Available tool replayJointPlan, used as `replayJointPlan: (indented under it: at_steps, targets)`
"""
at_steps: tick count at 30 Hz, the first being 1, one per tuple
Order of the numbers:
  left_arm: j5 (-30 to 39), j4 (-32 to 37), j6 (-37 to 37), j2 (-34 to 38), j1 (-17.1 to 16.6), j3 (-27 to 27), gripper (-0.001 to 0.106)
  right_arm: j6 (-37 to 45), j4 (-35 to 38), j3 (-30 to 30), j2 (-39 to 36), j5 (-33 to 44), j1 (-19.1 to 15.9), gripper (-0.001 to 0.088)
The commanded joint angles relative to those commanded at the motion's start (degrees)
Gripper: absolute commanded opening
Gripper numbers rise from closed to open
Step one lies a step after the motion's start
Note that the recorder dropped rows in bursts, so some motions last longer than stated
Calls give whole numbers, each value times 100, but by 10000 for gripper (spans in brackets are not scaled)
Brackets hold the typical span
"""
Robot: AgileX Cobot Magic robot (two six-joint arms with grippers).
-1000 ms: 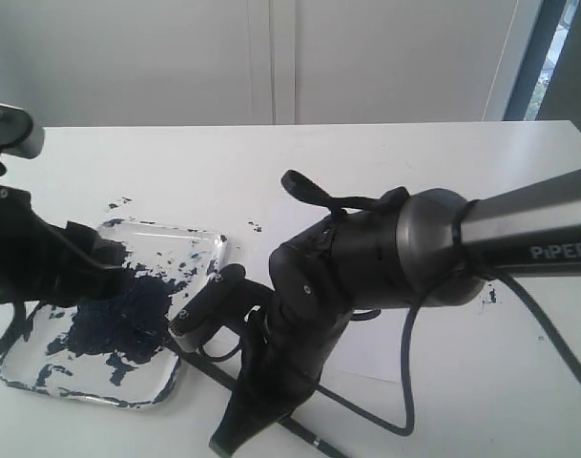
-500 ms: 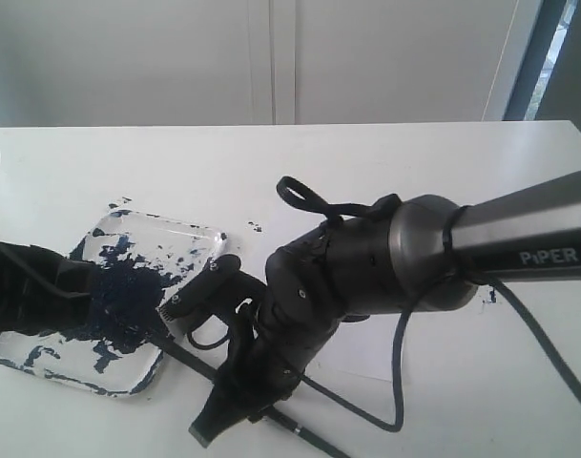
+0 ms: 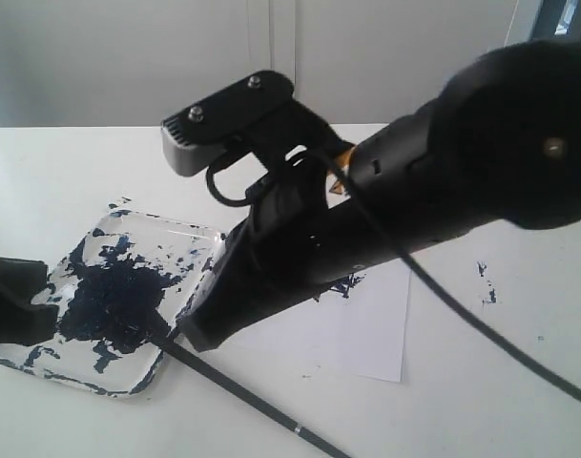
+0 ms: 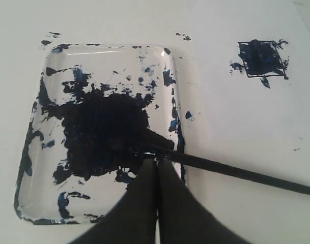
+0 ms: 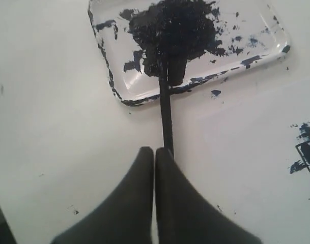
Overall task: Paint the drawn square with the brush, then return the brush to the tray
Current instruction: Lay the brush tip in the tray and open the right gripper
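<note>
The tray, clear and blotched with dark blue paint, sits at the left of the table. The brush lies loose, its tip in the tray's paint and its black handle running over the rim onto the table. My right gripper hangs shut and empty above the handle. My left gripper is shut and empty at the tray's left side; in its own view its tips line up with the brush's ferrule. The drawn square, daubed blue-black, is on the paper; the right arm hides most of it in the exterior view.
The white sheet of paper lies right of the tray. Small paint specks dot the table on the right. The right arm fills the middle of the exterior view, close to the camera. A wall stands behind the table.
My right gripper opened, let go of the brush and shut again, and the arm rose away from the table. The tray slid a little to the left.
</note>
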State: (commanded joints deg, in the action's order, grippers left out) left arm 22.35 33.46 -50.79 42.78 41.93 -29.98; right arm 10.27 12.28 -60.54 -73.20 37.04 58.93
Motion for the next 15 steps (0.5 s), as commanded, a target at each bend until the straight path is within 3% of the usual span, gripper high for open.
replayJointPlan:
  at_steps: [3, 8, 15]
  targets:
    - [222, -139, -47, -292, 0, 94, 0, 0, -34, 46, 460, 260, 0, 0]
    - [458, -506, -47, -458, 0, 143, 0, -54, -12, 742, 1301, -141, 0, 0]
    - [518, -509, -47, -458, 0, 143, 0, -214, -13, 1870, 2166, -638, 0, 0]
